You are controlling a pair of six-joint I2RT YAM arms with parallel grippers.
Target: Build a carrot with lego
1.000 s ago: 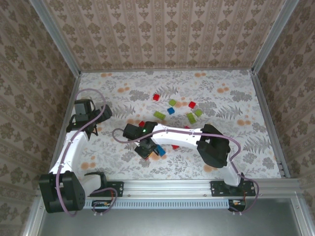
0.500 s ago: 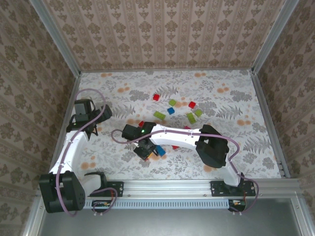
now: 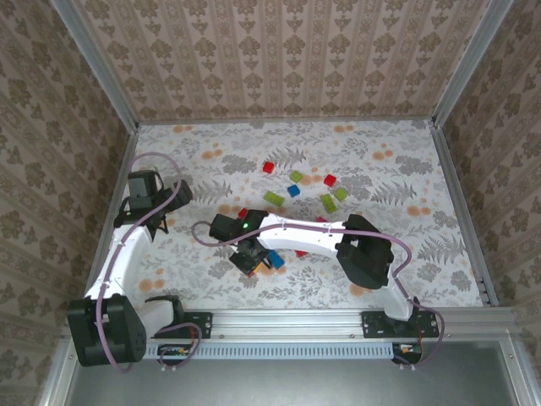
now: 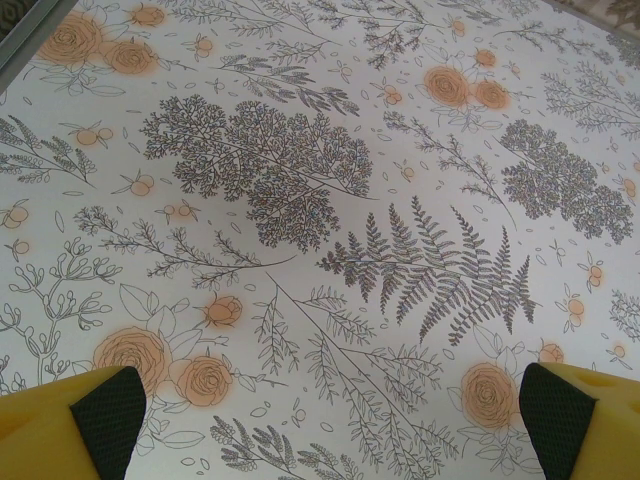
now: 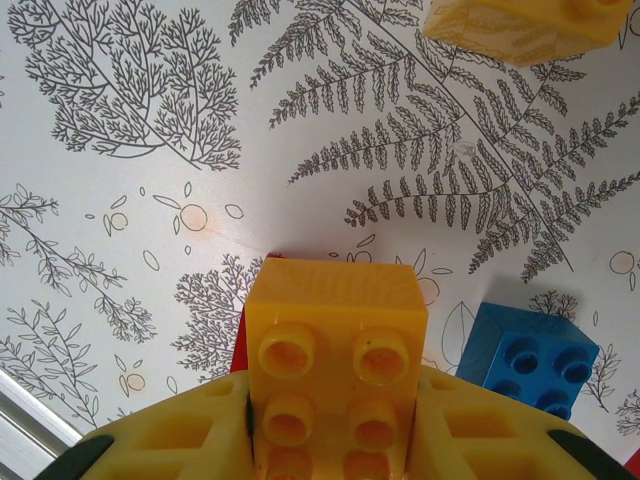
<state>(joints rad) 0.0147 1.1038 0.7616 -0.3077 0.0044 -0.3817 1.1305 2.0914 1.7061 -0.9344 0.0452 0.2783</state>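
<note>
**Yellow lego brick [image 5: 335,320] clamped in the right end effector [image 5: 332,435]**

Studs face the wrist cam, and the brick sits over the floral bench [image 5: 150,250]. A blue brick [image 5: 527,362] lies just beside it, with another yellow brick [image 5: 520,25] further off. Left end effector [image 4: 335,415] is released, jaws wide, above bare bench.

- Table [image 3: 194,165]: floral-patterned top.
- Mid-table group: red brick [image 3: 268,167], green brick [image 3: 273,198], blue brick [image 3: 293,190].
- Nearer: second blue brick [image 5: 528,357], loose yellow brick [image 5: 520,25], apart.
</note>
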